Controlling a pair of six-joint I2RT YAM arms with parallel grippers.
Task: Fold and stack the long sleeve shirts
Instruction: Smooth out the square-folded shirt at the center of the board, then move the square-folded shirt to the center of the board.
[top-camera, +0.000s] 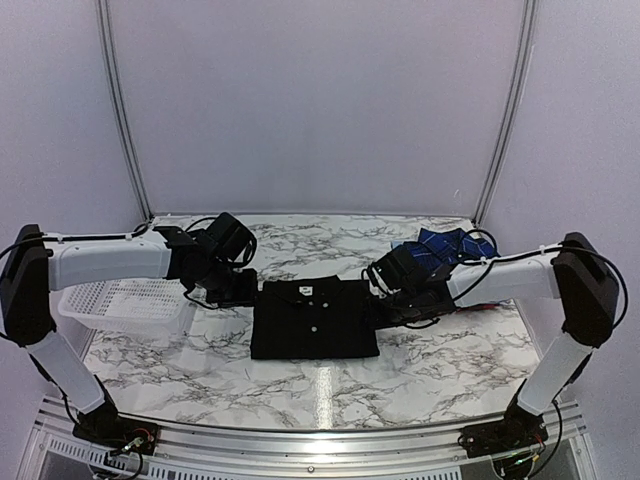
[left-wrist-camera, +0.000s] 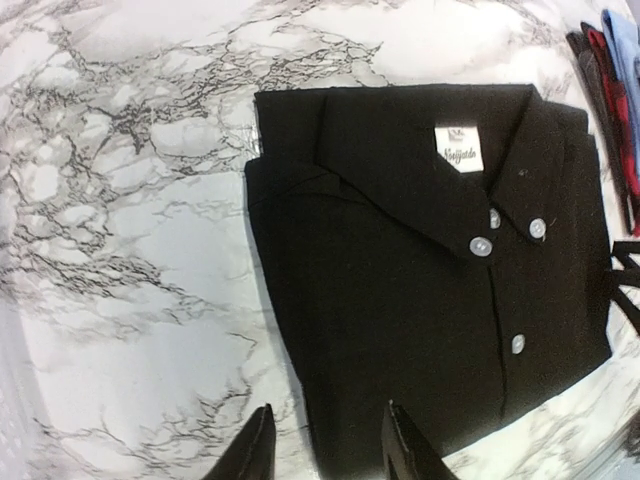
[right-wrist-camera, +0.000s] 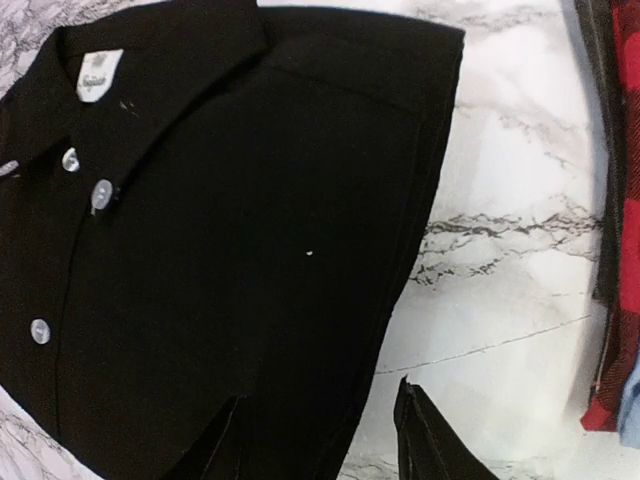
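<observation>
Centred on table (top-camera: 200, 370), black shirt (top-camera: 314, 325), edges straight

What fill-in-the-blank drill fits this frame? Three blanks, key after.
The folded shirt in the middle of the table is ____. The white basket sits on the ____ side of the table. The pile of other shirts lies at the far ____ of the table.
Missing words: black; left; right.

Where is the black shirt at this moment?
In the top view the folded black shirt lies at the middle of the marble table, between the white basket on its left and the blue plaid shirt at the right rear.
</observation>
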